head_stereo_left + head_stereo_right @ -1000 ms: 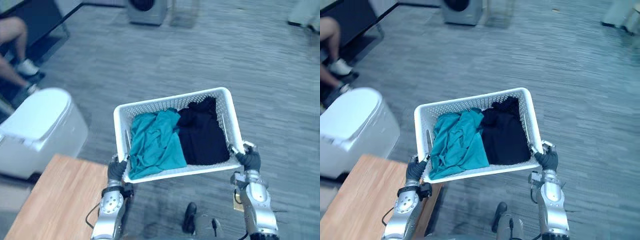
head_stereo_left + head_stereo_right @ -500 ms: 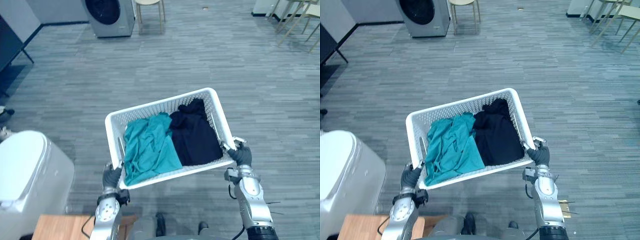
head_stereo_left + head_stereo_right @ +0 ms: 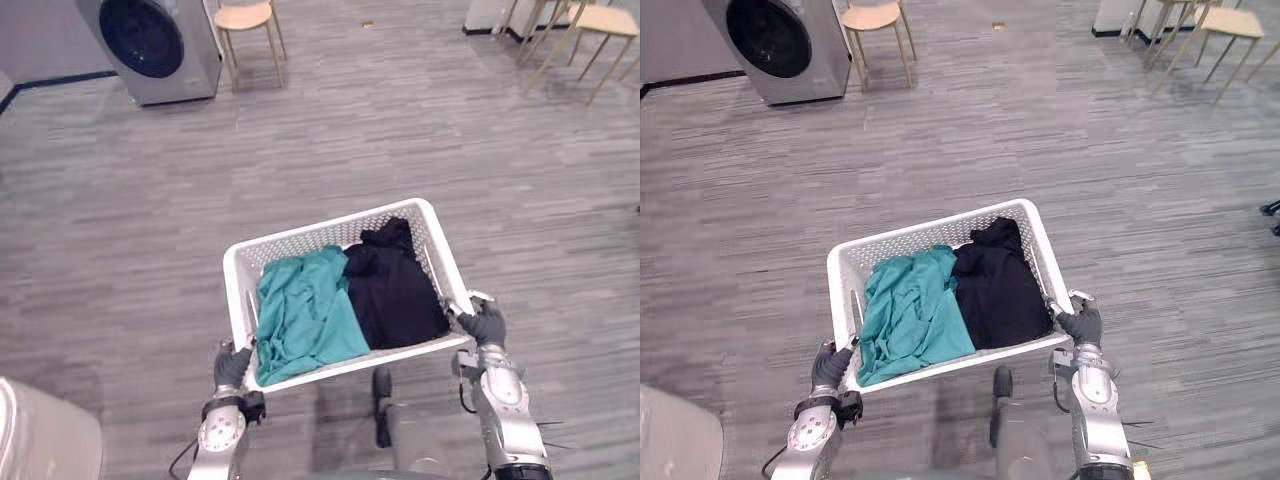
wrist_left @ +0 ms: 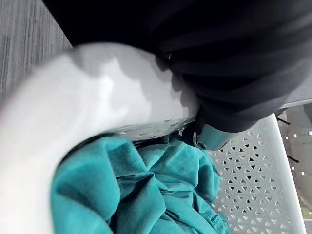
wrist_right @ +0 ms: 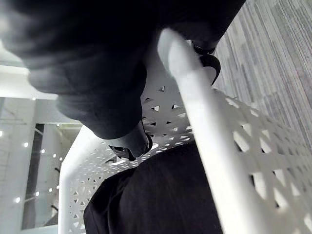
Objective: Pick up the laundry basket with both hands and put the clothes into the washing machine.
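Left hand [image 3: 232, 366]: fingers [image 4: 210, 137] curled over the rim of the laundry basket [image 3: 334, 226] at its near left corner, clamped on it. Right hand [image 3: 486, 324]: fingers [image 5: 127, 145] hooked over the rim at the near right corner, tips inside the mesh wall, also clamped on it. Laundry basket is held off the floor [image 3: 420, 130] between both hands, right end angled farther away. Inside: teal garment [image 3: 305, 315] in the left half, black garment [image 3: 395, 290] in the right half, touching down the middle. Washing machine [image 3: 155, 45] stands well apart, far left, dark round door facing the robot. Wooden stool [image 3: 248, 20] just beside it. Chairs [image 3: 575, 25] far right.
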`<state>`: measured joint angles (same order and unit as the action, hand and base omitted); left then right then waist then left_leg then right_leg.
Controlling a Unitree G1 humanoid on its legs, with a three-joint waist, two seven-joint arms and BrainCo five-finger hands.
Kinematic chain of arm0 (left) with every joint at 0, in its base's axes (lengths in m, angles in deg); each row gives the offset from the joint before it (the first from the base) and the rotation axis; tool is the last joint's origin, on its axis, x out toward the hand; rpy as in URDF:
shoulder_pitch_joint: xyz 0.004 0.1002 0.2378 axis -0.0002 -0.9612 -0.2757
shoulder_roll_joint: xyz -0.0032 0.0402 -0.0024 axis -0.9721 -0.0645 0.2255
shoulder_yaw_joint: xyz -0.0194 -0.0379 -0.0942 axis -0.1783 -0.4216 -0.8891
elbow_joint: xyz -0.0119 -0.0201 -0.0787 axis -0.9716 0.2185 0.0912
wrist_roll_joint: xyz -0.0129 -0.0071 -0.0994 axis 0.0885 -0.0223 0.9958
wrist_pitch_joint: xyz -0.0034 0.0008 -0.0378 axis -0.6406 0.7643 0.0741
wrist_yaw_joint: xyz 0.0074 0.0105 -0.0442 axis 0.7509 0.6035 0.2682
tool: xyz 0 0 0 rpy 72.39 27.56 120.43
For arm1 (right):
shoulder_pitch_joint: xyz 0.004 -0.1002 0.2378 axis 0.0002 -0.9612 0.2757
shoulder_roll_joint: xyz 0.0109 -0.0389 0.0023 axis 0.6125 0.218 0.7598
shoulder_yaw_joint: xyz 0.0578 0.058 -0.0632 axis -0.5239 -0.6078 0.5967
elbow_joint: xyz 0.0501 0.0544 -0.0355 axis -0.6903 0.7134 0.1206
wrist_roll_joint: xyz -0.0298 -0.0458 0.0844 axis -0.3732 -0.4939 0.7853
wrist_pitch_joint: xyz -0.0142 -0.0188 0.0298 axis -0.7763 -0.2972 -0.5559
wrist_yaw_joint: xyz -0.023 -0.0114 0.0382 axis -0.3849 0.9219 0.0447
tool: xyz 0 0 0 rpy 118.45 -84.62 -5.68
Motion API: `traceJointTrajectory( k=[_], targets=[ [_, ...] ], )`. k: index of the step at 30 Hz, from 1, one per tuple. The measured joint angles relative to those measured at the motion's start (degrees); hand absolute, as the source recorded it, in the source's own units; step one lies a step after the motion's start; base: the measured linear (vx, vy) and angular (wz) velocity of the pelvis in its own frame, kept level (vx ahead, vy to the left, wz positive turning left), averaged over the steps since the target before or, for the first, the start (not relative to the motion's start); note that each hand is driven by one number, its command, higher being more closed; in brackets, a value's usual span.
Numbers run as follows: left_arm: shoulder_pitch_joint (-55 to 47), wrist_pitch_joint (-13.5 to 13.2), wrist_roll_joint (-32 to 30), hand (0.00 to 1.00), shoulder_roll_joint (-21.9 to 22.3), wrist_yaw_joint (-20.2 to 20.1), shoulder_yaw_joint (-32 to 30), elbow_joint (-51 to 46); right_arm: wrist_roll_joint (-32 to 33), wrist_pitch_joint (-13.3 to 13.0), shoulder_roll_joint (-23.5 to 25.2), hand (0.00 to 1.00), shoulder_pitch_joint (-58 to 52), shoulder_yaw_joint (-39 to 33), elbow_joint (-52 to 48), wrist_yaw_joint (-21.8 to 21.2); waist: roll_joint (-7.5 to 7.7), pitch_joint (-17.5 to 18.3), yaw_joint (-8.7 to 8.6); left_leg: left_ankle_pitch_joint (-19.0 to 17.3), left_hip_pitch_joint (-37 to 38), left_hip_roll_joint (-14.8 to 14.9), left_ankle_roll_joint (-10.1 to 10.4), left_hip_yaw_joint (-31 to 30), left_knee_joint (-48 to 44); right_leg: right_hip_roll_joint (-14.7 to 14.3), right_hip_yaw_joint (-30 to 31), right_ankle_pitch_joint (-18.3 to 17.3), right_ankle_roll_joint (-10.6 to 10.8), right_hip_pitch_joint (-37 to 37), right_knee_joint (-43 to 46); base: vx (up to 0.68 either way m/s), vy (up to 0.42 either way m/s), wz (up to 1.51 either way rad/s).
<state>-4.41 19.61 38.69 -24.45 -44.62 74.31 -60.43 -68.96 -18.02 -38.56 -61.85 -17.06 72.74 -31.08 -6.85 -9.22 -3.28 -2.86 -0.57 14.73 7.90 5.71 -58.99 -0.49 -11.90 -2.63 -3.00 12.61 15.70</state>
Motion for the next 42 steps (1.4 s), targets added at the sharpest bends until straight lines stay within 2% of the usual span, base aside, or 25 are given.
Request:
traceJointTrajectory(
  k=[3,6,8,9,10,12,13,14,15,17,19,21,23,25,27,28,29,30,31,32,34,36,38,40,42],
  targets=[
    [-1.8,-0.2,0.2,1.0,0.5,-1.1,0.0,-1.9,0.0,-0.1,0.3,1.0,-1.2,0.1,-5.6,0.2,1.4,-0.7,2.83,-6.7,-11.7,2.3,-5.6,5.9,-7.2,-0.8,0.8,-3.5,-0.3,-9.9,-4.8,0.48,-0.113,-0.01],
    [-3.4,-0.7,0.2,1.0,0.9,-1.4,-0.3,-4.3,0.1,-0.7,0.0,1.0,0.7,0.3,-5.9,0.1,0.85,-0.3,4.96,-9.8,-18.7,-1.6,-6.5,8.6,11.8,-0.3,3.0,-4.4,0.6,-15.1,-10.0,0.47,0.014,-0.31],
    [-4.0,-0.8,0.2,1.0,1.0,-1.6,-0.7,-4.6,0.1,-0.9,-0.2,1.0,2.2,0.7,-3.6,0.0,0.78,-0.2,5.88,-7.1,-18.6,-5.6,-3.3,7.3,33.3,0.7,4.6,-6.0,2.0,-18.4,-12.0,0.55,0.128,-0.4],
    [-4.0,-0.8,0.2,1.0,1.1,-1.6,-1.0,-4.4,0.1,-1.0,-0.6,1.0,3.3,1.1,-1.1,0.0,1.01,-0.3,5.97,-0.1,-18.2,-7.3,-3.4,6.8,42.1,1.5,5.4,-7.2,3.2,-20.7,-13.1,0.72,0.211,-0.47],
    [-4.2,-0.6,0.1,1.0,0.9,-1.6,-1.0,-4.3,0.1,-1.0,-0.6,1.0,4.0,1.2,1.3,0.0,1.98,0.3,6.9,5.8,-15.8,-9.5,-6.6,7.5,44.4,3.3,7.0,-7.9,5.0,-22.2,-13.7,0.64,0.197,-0.38],
    [-3.5,0.1,0.0,1.0,1.3,-1.6,-1.7,-4.3,0.1,-0.9,-0.6,1.0,4.7,1.1,3.4,0.0,3.12,0.0,6.05,1.7,-18.5,-9.1,-13.1,8.0,33.7,4.9,8.5,-6.4,6.8,-24.7,-15.0,0.66,0.241,-0.15],
    [-3.7,0.2,-0.5,1.0,1.0,-1.6,-2.1,-3.7,0.1,-0.8,0.4,1.0,4.7,1.1,4.9,-0.1,3.8,-0.1,6.62,-2.5,-22.4,-8.9,-11.9,9.2,23.7,5.2,9.7,-6.6,7.9,-26.3,-13.1,0.63,0.269,-0.15],
    [-3.7,0.2,-0.8,1.0,1.2,-1.7,-1.9,-3.0,0.1,-0.9,0.6,1.0,4.4,0.9,5.2,-0.1,3.96,0.1,6.56,-2.4,-20.9,-8.9,-11.3,9.6,26.0,5.7,9.4,-8.3,10.6,-25.1,-8.8,0.57,0.26,-0.49],
    [-4.3,0.2,-1.1,1.0,1.4,-1.8,-1.8,-2.2,-0.1,-0.9,0.2,1.0,3.7,1.0,5.2,-0.3,3.73,0.5,7.14,-5.9,-17.0,-9.0,-12.8,10.2,30.5,6.1,9.4,-11.8,15.7,-21.4,3.8,0.4,0.183,-0.35],
    [-3.2,0.5,-1.1,1.0,-1.3,-2.0,-1.3,-0.8,-0.8,-0.8,2.3,1.0,3.0,0.5,5.8,-0.3,6.91,0.5,4.94,-8.7,-12.0,-13.4,-14.6,10.0,33.9,11.3,8.9,-10.2,17.5,-11.8,27.7,0.58,0.183,0.2],
    [-3.4,0.9,-1.9,1.0,-2.5,-2.0,-0.4,-0.1,-1.8,-0.6,2.6,1.0,2.5,0.3,7.3,-0.3,6.87,0.4,3.91,-10.7,-5.3,-15.2,-14.8,9.9,37.2,12.9,7.5,-12.1,13.4,-5.9,38.4,0.62,0.141,0.15],
    [-3.1,1.0,-2.1,1.0,-2.8,-2.0,-0.4,0.1,-1.8,-0.6,2.6,1.0,2.5,0.3,7.5,-0.3,5.35,0.5,3.23,-11.6,0.9,-15.2,-14.4,9.9,42.1,12.6,2.8,-14.4,9.2,0.5,35.7,0.54,0.107,-0.08],
    [-2.1,1.0,-2.1,1.0,-3.3,-2.0,-0.4,0.2,-1.7,-0.8,2.5,1.0,3.1,0.2,7.4,-0.4,4.59,0.4,2.62,-12.0,4.7,-15.1,-13.5,9.7,45.7,10.8,-1.3,-14.3,7.5,6.1,26.3,0.54,0.053,0.02],
    [-1.1,1.0,-2.1,1.0,-3.7,-2.0,-0.4,0.3,-1.6,-0.8,2.2,1.0,3.0,0.2,7.4,-0.4,4.15,0.1,1.82,-13.4,11.1,-14.9,-10.9,9.4,49.6,6.2,-1.2,-4.5,6.2,8.5,2.7,0.64,0.005,0.13],
    [-0.9,1.0,-2.2,1.0,-3.9,-2.0,-0.2,0.3,-1.5,-0.9,2.1,1.0,2.9,0.1,7.3,-0.3,5.56,0.2,0.37,-14.9,16.2,-16.5,-8.2,7.5,51.6,5.8,1.5,2.6,6.8,10.8,-6.7,0.65,-0.077,0.47],
    [-1.0,1.0,-2.4,1.0,-4.3,-2.1,0.1,0.4,-1.5,-0.9,1.9,1.0,2.4,0.1,7.2,-0.3,6.98,0.4,-0.63,-16.2,20.1,-17.5,-6.2,5.5,52.3,6.5,3.6,4.2,5.2,11.3,-8.5,0.81,-0.133,0.64],
    [-0.8,1.0,-2.5,1.0,-4.1,-2.1,0.5,1.1,-1.5,-0.8,1.3,1.0,2.0,0.0,7.3,-0.3,6.39,0.7,-0.92,-16.9,21.7,-17.0,-5.7,4.2,52.1,6.1,5.0,9.8,3.4,11.5,-5.7,0.73,-0.163,0.51],
    [-0.8,1.0,-2.9,1.0,-3.0,-2.1,1.1,2.2,-1.5,-0.7,0.3,1.0,1.2,-0.4,7.3,-0.3,3.79,2.2,-0.88,-17.3,21.9,-14.2,-5.1,2.6,49.1,4.2,5.5,12.5,2.5,12.6,-0.5,0.76,-0.21,0.35],
    [-0.7,1.0,-3.5,1.0,-2.0,-2.1,1.6,2.8,-1.5,-0.5,-0.1,1.0,1.2,-1.2,7.2,-0.4,0.92,2.6,-0.8,-17.0,18.5,-10.6,-4.6,1.0,40.4,2.6,3.0,9.1,1.3,12.2,2.4,0.74,-0.233,0.34],
    [-0.4,1.0,-3.7,1.0,-1.6,-2.1,1.9,2.8,-1.5,-0.5,0.0,1.0,1.2,-1.6,7.1,-0.4,0.02,2.4,-0.91,-15.8,16.4,-9.1,-2.9,0.4,34.7,2.0,1.8,7.4,0.7,11.3,3.3,0.71,-0.273,0.37],
    [-0.9,1.1,-3.8,1.0,-0.9,-2.1,1.2,2.8,-1.5,0.2,0.2,1.0,1.0,-1.2,6.7,-0.4,-0.93,1.0,0.45,1.7,6.4,-2.8,0.8,0.6,8.4,-1.2,0.8,2.5,-1.4,3.8,3.2,0.7,-0.259,0.11],
    [-1.2,1.0,-3.8,1.0,-1.1,-2.2,1.5,2.8,-1.2,0.3,0.0,1.0,0.3,-1.2,4.3,-0.2,-1.24,0.4,1.83,-1.3,-1.1,1.7,-1.9,3.4,-6.8,-3.2,0.9,0.7,-1.8,-4.0,-1.2,0.63,-0.171,-0.14],
    [-1.2,0.9,-3.3,1.0,-1.1,-2.2,1.5,2.4,-1.0,0.2,0.1,1.0,0.5,-1.1,2.1,-0.2,-0.23,-0.3,3.65,-6.1,-7.6,2.4,-4.6,6.7,-8.9,-3.3,2.5,-0.4,-2.3,-11.0,-6.3,0.63,-0.094,-0.17],
    [-1.3,0.1,-3.0,1.0,-0.9,-2.3,1.4,1.9,-1.0,-0.1,-0.3,1.0,1.3,-1.1,0.8,-0.2,0.23,-0.6,4.44,-10.0,-13.6,1.7,-5.6,9.4,-1.9,-3.2,3.3,-1.0,-2.0,-15.8,-10.7,0.48,-0.006,-0.1],
    [-1.3,-0.2,-2.9,1.0,-0.3,-2.4,0.7,1.4,-1.0,-0.1,-0.9,1.0,3.9,-0.8,2.3,-0.2,0.72,-0.9,4.62,-10.2,-16.9,-3.5,-5.7,8.4,18.3,-1.3,4.1,-3.1,-0.6,-19.1,-11.9,0.53,0.101,-0.13]
  ],
)
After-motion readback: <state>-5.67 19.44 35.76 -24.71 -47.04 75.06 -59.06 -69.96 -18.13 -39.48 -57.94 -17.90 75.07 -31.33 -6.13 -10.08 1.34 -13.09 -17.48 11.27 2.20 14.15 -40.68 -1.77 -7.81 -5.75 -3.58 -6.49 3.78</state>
